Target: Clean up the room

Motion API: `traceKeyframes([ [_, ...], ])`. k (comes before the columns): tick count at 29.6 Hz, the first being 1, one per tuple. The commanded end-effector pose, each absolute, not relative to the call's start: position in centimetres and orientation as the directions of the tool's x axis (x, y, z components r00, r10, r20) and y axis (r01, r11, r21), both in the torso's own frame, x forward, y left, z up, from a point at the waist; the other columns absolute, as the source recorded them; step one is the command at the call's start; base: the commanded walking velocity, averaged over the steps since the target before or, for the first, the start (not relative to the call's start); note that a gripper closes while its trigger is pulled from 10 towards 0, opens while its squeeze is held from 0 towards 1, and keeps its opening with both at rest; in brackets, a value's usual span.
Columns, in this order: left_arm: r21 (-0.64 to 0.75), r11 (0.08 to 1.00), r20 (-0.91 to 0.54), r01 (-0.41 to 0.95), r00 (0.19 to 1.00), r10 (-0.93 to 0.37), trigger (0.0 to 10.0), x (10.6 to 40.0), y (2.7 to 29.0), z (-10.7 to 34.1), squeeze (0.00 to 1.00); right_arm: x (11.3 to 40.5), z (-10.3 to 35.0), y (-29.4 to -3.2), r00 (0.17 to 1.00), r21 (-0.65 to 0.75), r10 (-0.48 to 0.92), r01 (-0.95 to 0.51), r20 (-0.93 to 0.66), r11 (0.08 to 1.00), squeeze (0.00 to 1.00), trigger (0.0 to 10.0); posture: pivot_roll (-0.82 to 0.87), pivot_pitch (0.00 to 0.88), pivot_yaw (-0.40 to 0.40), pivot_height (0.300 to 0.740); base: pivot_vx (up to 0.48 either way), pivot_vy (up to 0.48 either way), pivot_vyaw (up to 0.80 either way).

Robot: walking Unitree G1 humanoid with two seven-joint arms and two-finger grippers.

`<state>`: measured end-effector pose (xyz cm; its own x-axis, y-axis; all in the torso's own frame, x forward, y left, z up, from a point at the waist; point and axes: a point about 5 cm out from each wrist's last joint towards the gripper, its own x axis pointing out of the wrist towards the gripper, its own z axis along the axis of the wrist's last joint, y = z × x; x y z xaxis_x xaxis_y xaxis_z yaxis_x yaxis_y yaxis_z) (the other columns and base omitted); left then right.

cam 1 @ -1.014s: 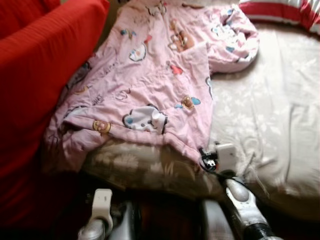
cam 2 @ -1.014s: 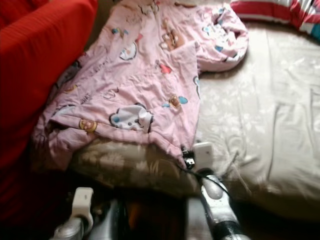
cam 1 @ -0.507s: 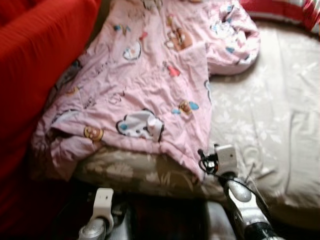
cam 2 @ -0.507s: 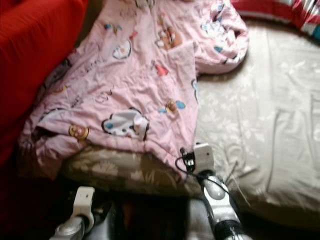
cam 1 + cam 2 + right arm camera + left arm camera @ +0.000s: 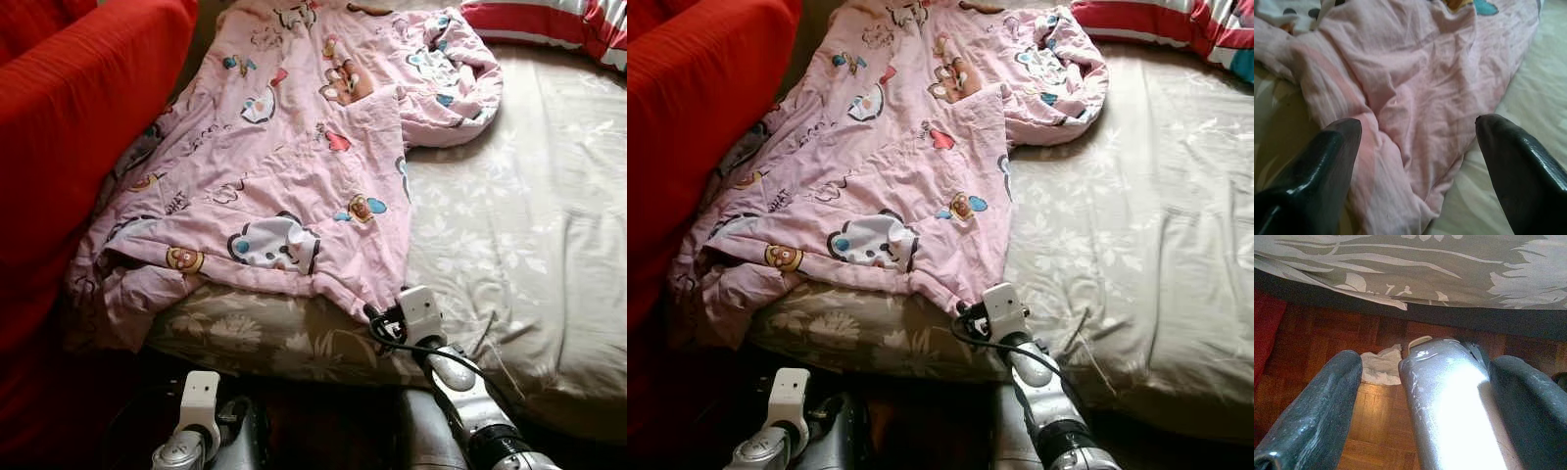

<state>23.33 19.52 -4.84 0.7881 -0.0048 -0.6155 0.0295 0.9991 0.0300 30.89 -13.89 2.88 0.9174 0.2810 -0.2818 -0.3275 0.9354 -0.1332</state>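
A pink blanket [image 5: 294, 166] printed with cartoon animals lies spread over the left half of the bed [image 5: 529, 225], running from the far end down to the near edge, where its near right corner hangs over the side. The right gripper [image 5: 1415, 161] has its jaws open with that corner lying between the two black fingers [image 5: 1317, 171], a fold of pink cloth reaching down toward the near finger. In the head views the right arm [image 5: 460, 392] reaches up from the near edge of the bed, bent at the wrist, with its white wrist block just beside the blanket corner. The left gripper [image 5: 1425, 396] hangs low beside the bed, jaws open, pointing at a wooden floor [image 5: 1327, 342] under the bed's flowered sheet; between its fingers stand a silver part of the robot's own body and a crumpled white scrap [image 5: 1382, 366] on the floor. A red sofa [image 5: 69, 147] stands along the left, touching the blanket's edge, and a red-and-white striped pillow [image 5: 549, 22] lies at the far right.
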Motion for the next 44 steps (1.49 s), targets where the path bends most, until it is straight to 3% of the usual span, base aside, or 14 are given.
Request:
traceKeyframes([
  [1,0.036,0.999,-0.669,0.030,0.743,0.001,10.0,21.7,19.9,-5.9,0.00,30.5,2.3,-13.5,0.901,-0.118,0.300,-0.351,-0.314,0.929,0.00,10.0,-0.03,0.197,0.089,0.587,0.000,0.000,0.00],
  [12,0.039,0.998,-0.657,0.039,0.754,-0.004,10.0,22.1,19.9,-5.7,0.00,30.3,2.0,-12.3,0.846,-0.074,0.409,-0.459,-0.343,0.886,0.00,10.0,-0.02,0.203,0.092,0.587,0.000,0.000,0.00],
  [19,0.037,0.998,-0.654,0.042,0.757,-0.008,10.0,22.1,19.7,-5.6,0.00,30.4,1.5,-13.1,0.862,-0.107,0.333,-0.399,-0.383,0.911,0.00,10.0,-0.02,0.227,0.093,0.587,0.000,0.000,0.00],
  [44,0.042,0.998,-0.655,0.041,0.756,-0.003,10.0,22.2,20.1,-5.5,0.00,31.0,1.6,-12.5,0.835,-0.131,0.347,-0.437,-0.426,0.890,0.00,10.0,0.00,0.264,0.102,0.587,0.000,0.000,0.00],
])
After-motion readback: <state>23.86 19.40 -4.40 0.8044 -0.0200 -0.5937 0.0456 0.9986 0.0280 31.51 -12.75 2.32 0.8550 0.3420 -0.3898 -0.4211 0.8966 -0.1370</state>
